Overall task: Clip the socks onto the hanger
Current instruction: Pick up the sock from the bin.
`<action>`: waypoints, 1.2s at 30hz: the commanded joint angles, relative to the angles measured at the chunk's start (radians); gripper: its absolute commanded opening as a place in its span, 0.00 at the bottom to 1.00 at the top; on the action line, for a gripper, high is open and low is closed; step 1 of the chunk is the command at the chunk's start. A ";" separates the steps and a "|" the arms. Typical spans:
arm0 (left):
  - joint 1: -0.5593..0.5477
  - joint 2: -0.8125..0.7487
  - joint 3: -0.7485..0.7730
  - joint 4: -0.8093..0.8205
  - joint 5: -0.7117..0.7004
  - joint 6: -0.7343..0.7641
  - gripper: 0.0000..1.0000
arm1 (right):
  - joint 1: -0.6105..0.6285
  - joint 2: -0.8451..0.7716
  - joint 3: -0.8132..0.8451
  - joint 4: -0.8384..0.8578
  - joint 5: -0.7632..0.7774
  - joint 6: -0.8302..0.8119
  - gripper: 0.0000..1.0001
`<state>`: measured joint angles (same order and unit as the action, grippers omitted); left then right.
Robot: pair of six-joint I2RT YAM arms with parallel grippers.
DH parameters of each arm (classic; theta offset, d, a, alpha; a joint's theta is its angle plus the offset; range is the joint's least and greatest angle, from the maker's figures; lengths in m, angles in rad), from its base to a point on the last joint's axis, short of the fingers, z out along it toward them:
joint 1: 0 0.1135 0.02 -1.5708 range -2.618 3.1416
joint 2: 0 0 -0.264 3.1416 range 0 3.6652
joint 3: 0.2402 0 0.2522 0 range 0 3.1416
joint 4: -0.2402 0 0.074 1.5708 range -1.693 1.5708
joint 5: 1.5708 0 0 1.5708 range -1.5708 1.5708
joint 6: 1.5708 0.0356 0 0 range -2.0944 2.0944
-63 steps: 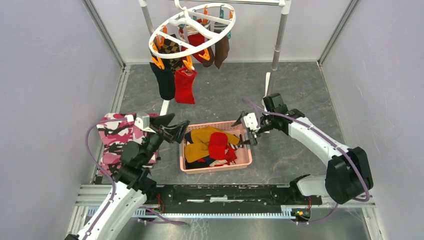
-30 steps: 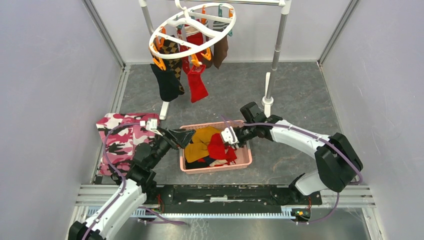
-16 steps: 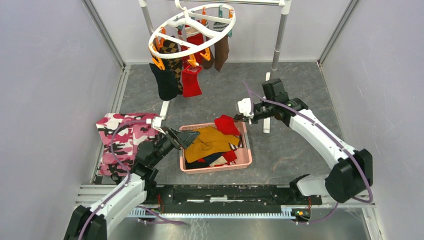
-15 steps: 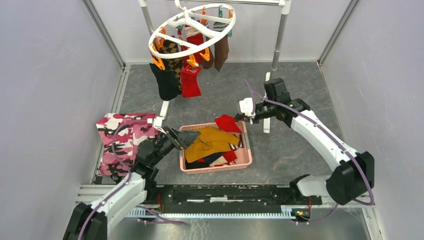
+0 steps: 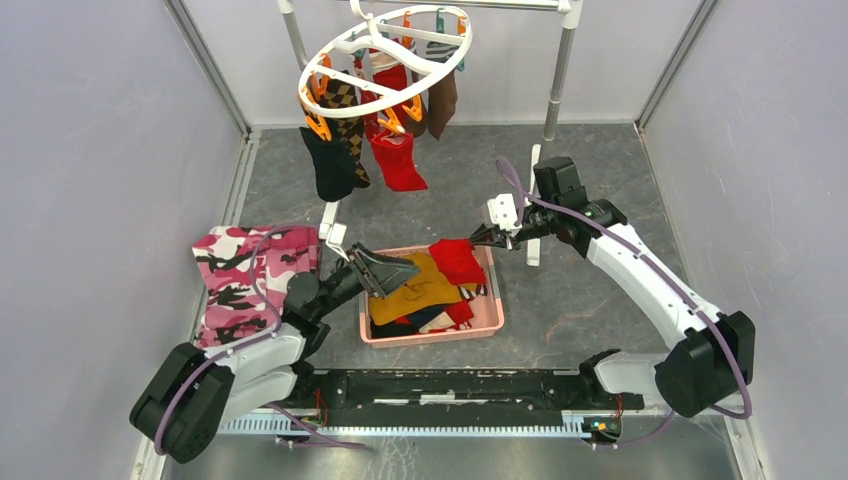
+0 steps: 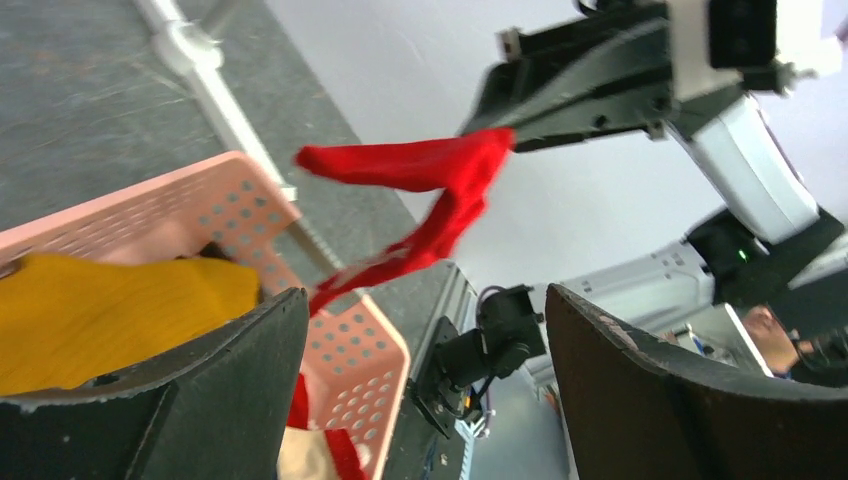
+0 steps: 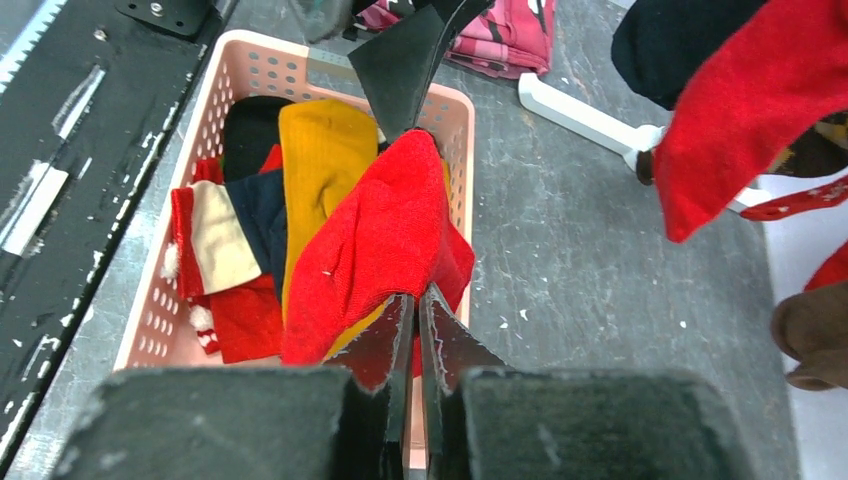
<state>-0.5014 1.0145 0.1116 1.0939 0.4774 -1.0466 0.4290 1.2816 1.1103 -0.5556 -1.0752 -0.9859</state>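
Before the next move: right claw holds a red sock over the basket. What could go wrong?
The right claw pinches the red sock by one end only; it may slip free. The sock's tail hangs by the rim of the pink basket and could snag. The open left claw is close; claws could bump.

One hanger (image 5: 372, 45) carries six socks that can be told apart: one black sock (image 5: 325, 168), one argyle sock (image 5: 347, 135), two red ones (image 5: 400, 162) (image 5: 393, 78) and two brown socks (image 5: 443, 100). One pink basket (image 5: 430, 336) holds one mustard sock (image 5: 420, 290) and a tangle too jumbled to count; one more red sock (image 5: 458, 262) dangles over it. One camouflage cloth (image 5: 240, 285), one metal rack (image 5: 558, 80), two arms: left arm (image 5: 250, 365) and right arm (image 5: 640, 275).
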 commanded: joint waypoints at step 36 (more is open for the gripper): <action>-0.197 0.532 0.159 0.592 0.178 0.340 0.02 | -0.026 0.043 -0.011 0.039 -0.106 0.105 0.18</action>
<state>-0.6964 1.6081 0.3027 1.4784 0.6971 -0.7467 0.4114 1.3231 1.0988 -0.5392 -1.1709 -0.9016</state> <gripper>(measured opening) 0.040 0.128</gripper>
